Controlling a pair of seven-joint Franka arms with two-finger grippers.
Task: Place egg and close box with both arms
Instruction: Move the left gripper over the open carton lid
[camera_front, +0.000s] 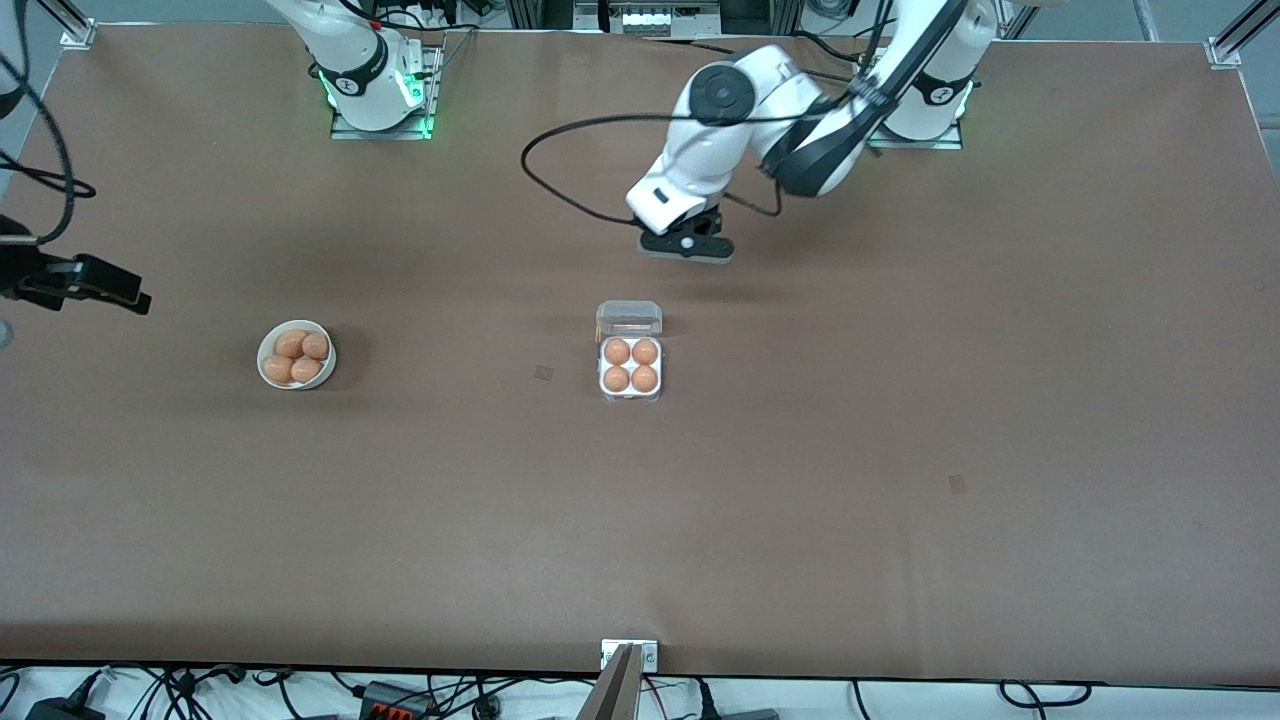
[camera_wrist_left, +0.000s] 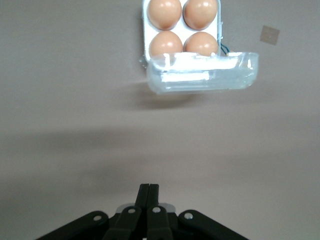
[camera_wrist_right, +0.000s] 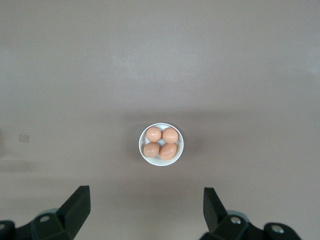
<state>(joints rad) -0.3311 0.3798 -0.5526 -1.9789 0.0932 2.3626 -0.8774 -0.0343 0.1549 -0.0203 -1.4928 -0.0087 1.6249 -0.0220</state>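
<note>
The box (camera_front: 631, 366) sits mid-table, a whitish tray with an orange-brown egg (camera_front: 617, 351) in every well. Its clear lid (camera_front: 628, 318) stands open on the side farther from the front camera. The left wrist view shows the tray (camera_wrist_left: 144, 30) and the raised lid (camera_wrist_left: 202, 75). My left gripper (camera_front: 687, 247) (camera_wrist_left: 149, 192) hangs over bare table by the lid side of the box, shut and empty. My right gripper (camera_front: 120, 290) (camera_wrist_right: 146, 190) is open and empty, up high at the right arm's end of the table, looking at the bowl.
A round white bowl (camera_front: 296, 354) (camera_wrist_right: 161, 144) with several more eggs stands toward the right arm's end. A black cable loop (camera_front: 560, 190) hangs from the left arm. Small dark patches (camera_front: 543, 373) (camera_front: 957, 484) mark the brown table.
</note>
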